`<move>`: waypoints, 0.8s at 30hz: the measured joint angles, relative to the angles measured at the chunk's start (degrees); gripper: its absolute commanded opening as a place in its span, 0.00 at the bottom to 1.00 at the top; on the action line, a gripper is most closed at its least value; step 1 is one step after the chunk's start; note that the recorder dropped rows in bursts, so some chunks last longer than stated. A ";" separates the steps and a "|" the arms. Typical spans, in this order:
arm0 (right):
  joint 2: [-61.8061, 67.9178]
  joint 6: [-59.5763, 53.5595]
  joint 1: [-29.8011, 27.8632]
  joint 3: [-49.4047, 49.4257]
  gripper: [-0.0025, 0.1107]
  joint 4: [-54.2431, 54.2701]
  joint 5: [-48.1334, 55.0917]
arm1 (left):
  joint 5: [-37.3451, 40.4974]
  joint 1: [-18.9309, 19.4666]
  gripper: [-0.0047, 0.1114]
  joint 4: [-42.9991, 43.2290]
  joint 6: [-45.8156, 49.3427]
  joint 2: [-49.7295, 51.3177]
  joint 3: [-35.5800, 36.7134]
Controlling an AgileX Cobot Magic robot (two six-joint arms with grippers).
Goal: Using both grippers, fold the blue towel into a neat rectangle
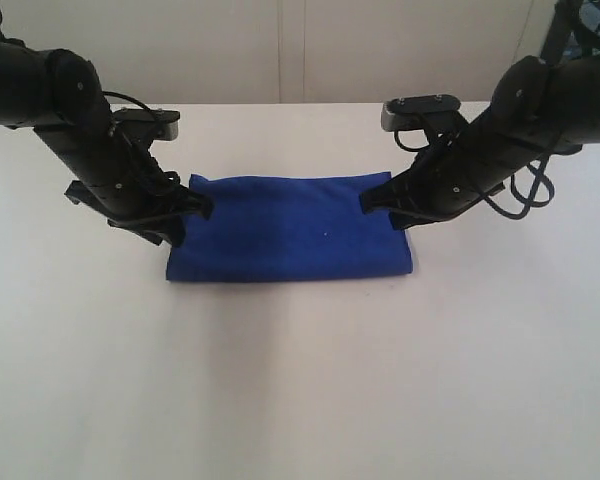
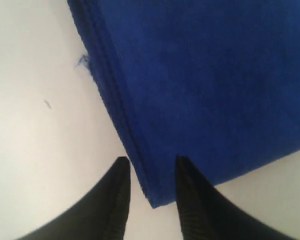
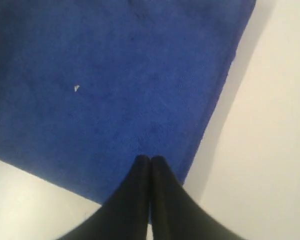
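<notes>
Both arms slope down from the outer sides and inward, each meeting one short end of the blue towel (image 1: pixel 290 232), which lies folded into a flat rectangle on the white table (image 1: pixel 300 390) between them. The left gripper (image 2: pixel 151 167) points steeply down at a corner of the towel with its two black fingers (image 2: pixel 121 172) apart; the stacked, layered edge of the cloth runs into the gap between them, and a sliver of bare table shows between one finger and the cloth, so it is parted and not clamped on anything. The right gripper (image 3: pixel 150 160) is angled down at the opposite end with its fingers pressed together tip to tip, resting over the towel just inside its side edge; no cloth is caught between the tips. Ahead of the right fingertips a small pale speck (image 3: pixel 76 88) sits on the cloth. Beside the left fingers a loose blue thread (image 2: pixel 82 60) sticks out from the towel's edge, and a tiny dark mark (image 2: pixel 47 104) lies on the table further out. The towel's edges look straight and roughly aligned, and open table surrounds it outside each gripper and toward the camera.
</notes>
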 measured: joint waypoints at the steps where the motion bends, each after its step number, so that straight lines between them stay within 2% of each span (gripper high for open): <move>1: 0.00 0.00 0.00 0.51 0.02 0.00 -0.48 | -0.53 0.00 0.41 0.00 0.01 0.00 0.00; 13: 0.00 0.00 0.00 2.11 0.02 0.00 -3.03 | -2.31 0.00 0.40 -2.29 -1.21 3.62 0.00; 14: 0.00 0.00 0.00 2.11 0.02 0.00 -3.07 | -2.31 0.00 0.38 -2.38 -1.29 3.86 0.00; 19: 0.00 0.00 0.00 2.11 0.02 0.00 -3.07 | -2.63 0.00 0.05 -2.52 -1.35 3.98 0.00; 24: 0.00 -0.11 0.00 2.11 0.02 0.00 -3.07 | -3.01 0.00 0.04 -2.52 -1.35 3.98 0.00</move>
